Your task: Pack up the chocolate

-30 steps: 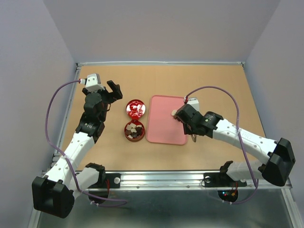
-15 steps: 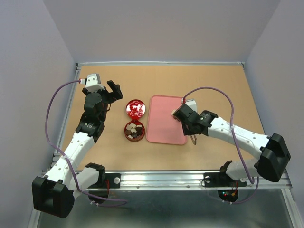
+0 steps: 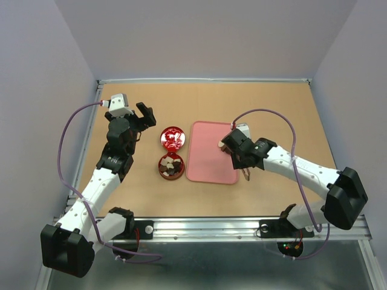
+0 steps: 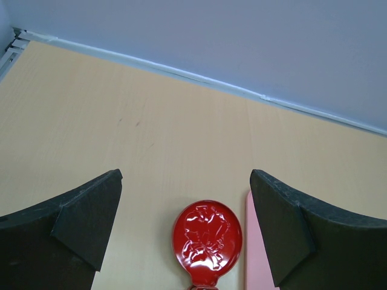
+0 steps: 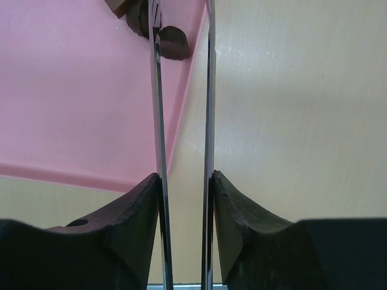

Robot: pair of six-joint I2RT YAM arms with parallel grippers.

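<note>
Several dark brown and cream chocolates lie in the open red tin (image 3: pixel 170 167). One cream chocolate (image 3: pixel 221 144) lies on the pink tray (image 3: pixel 205 163), right by my right gripper (image 3: pixel 233 151). That gripper is part open, holding metal tweezers (image 3: pixel 247 174). In the right wrist view, my right gripper (image 5: pixel 184 178) holds the tweezers' blades (image 5: pixel 158 90) slightly apart over the tray's right edge (image 5: pixel 72 109). Their tips are beside a dark chocolate (image 5: pixel 171 42). My left gripper (image 3: pixel 144 116) is open and empty, left of the tin.
The tin's red embossed lid (image 3: pixel 173 138) lies just behind the tin; it also shows in the left wrist view (image 4: pixel 207 237) between the open fingers. The table's back wall and side rails bound the surface.
My right arm has shifted slightly left toward the tray with the tweezers. The left arm has not moved.
</note>
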